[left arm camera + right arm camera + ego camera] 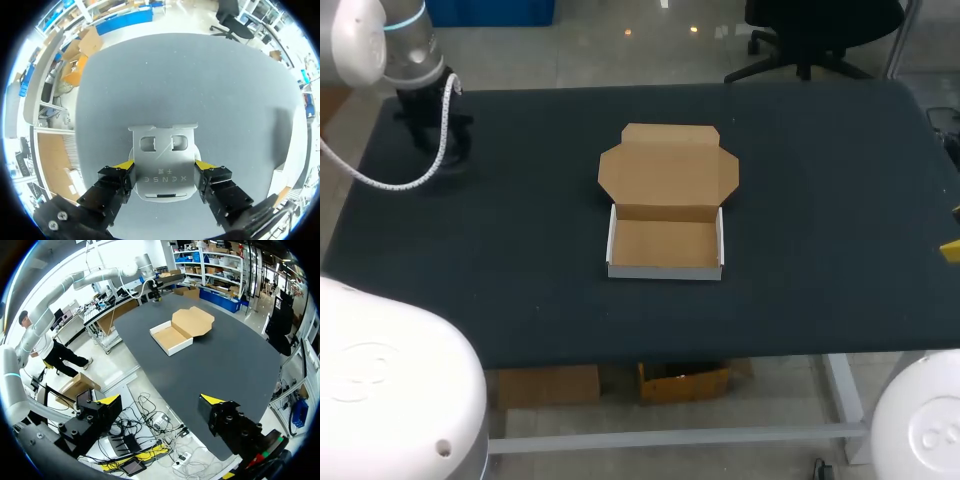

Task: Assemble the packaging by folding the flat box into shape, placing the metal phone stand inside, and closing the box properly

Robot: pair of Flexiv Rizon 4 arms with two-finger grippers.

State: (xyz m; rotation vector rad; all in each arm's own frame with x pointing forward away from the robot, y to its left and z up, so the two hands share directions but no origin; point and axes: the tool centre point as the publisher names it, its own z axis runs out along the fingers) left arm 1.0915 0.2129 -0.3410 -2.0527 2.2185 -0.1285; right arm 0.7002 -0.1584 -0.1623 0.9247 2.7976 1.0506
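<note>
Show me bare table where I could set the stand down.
Bare table lies right of the box, left of it, and along the near edge. The far left corner is crowded: the left gripper sits over the metal phone stand.

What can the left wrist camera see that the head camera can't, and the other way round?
Only the left wrist view: the metal phone stand, between the left jaws, which touch its two sides. Only the head view: the whole cardboard box, folded into shape and empty, with its lid open behind it. Both: the dark table.
</note>
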